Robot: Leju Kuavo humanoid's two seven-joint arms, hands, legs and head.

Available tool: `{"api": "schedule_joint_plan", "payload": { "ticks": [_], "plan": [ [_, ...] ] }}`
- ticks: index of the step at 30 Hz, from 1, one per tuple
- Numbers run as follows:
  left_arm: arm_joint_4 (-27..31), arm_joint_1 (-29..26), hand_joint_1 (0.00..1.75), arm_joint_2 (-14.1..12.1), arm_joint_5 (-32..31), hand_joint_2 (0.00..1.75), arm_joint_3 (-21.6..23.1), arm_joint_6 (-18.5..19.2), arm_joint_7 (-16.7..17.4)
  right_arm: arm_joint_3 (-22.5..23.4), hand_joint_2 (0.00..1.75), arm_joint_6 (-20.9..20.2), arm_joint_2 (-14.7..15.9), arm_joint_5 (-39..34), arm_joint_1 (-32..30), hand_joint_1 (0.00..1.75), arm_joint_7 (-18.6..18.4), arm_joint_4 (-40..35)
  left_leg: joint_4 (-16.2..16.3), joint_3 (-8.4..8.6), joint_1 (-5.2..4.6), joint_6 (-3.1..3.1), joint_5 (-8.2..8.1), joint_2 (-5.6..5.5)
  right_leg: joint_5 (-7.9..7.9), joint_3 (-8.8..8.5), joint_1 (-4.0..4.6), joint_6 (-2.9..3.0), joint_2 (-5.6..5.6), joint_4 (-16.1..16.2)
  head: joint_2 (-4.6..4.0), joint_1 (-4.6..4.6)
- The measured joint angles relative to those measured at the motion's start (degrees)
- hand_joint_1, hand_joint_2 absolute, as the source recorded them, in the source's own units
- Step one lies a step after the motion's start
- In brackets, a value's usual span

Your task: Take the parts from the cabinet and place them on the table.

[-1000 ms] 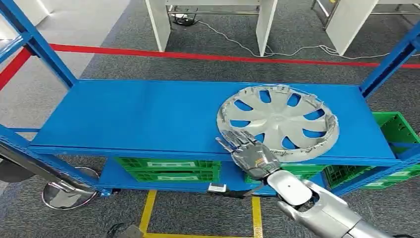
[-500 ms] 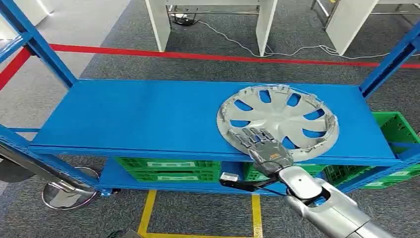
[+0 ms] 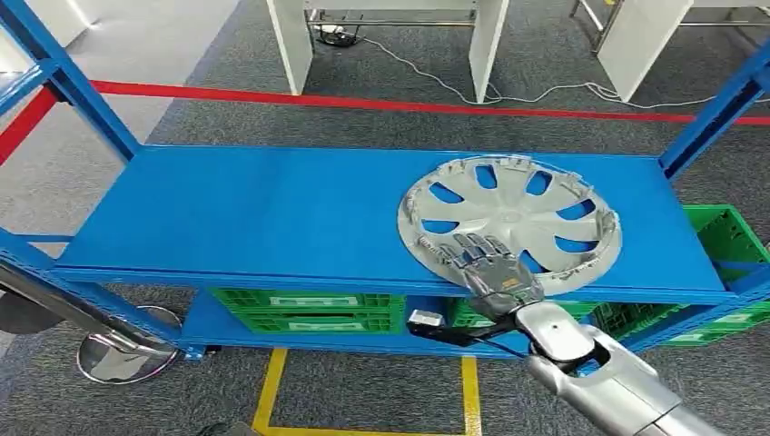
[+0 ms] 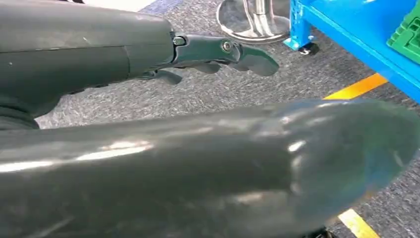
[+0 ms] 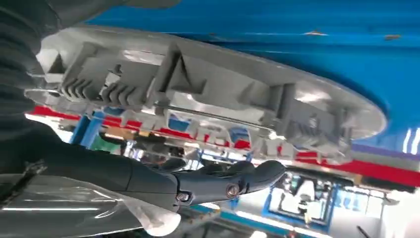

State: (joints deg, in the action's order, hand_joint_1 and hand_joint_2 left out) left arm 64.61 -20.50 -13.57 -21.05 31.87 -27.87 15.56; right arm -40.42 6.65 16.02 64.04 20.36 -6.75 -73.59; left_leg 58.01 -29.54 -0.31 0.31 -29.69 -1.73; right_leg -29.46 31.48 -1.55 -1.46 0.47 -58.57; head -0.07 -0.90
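- Head view: a silver-grey plastic hubcap (image 3: pixel 509 222) lies flat on the top shelf (image 3: pixel 272 213) of a blue steel rack, its ribbed inner side up, with curved spokes, blue shelf showing through the openings, and clips around the rim. The right hand (image 3: pixel 488 271) reaches in over the shelf's front edge, its fingers (image 3: pixel 468 247) spread and laid on the hubcap's near rim; nothing is clasped between them. Beyond the fingertips the hubcap stretches toward the far right of the shelf. Below the hand, green crates (image 3: pixel 309 309) sit on the lower shelf. Yellow floor tape (image 3: pixel 469 395) runs under the wrist; a red strip (image 3: pixel 363 103) crosses the carpet behind the rack.
- Left wrist view: the left hand (image 4: pixel 208 54) hangs over grey carpet, its dark fingers (image 4: pixel 250 55) loosely extended and holding nothing. Past the fingertips stand a shiny round metal base (image 4: pixel 255 20) and the rack's blue foot.
- Right wrist view: the hubcap's moulded rim (image 5: pixel 198 94), with its ribs and a wire ring, sits just beside a dark finger (image 5: pixel 237 181) stretched along it. Whether it touches cannot be told here.
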Motion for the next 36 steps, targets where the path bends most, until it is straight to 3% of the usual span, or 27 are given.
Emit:
{"api": "schedule_joint_plan", "payload": {
  "ticks": [15, 36],
  "plan": [
    [0.5, -0.3, 0.0, 0.0, -0.3, 0.0, 0.0, 1.2, 0.2, 3.3, 1.75, -4.9, 0.0, -3.1, -1.3, 0.0, -0.5, -0.2, 0.0, 0.01, 0.0, 0.0, 0.0, 0.0, 0.01, -0.01, 0.0, 0.0, 0.0, 0.0, 0.0, 0.02],
    [0.5, -0.6, 0.0, 0.4, -1.0, 0.0, -0.8, 1.9, 0.3, 5.2, 1.75, -6.4, 0.5, -4.9, -1.7, 0.0, -1.5, -0.2, 0.0, 0.0, 0.0, 0.0, 0.0, 0.0, 0.01, -0.01, 0.0, 0.0, 0.0, 0.0, 0.0, 0.0]
  ]
}}
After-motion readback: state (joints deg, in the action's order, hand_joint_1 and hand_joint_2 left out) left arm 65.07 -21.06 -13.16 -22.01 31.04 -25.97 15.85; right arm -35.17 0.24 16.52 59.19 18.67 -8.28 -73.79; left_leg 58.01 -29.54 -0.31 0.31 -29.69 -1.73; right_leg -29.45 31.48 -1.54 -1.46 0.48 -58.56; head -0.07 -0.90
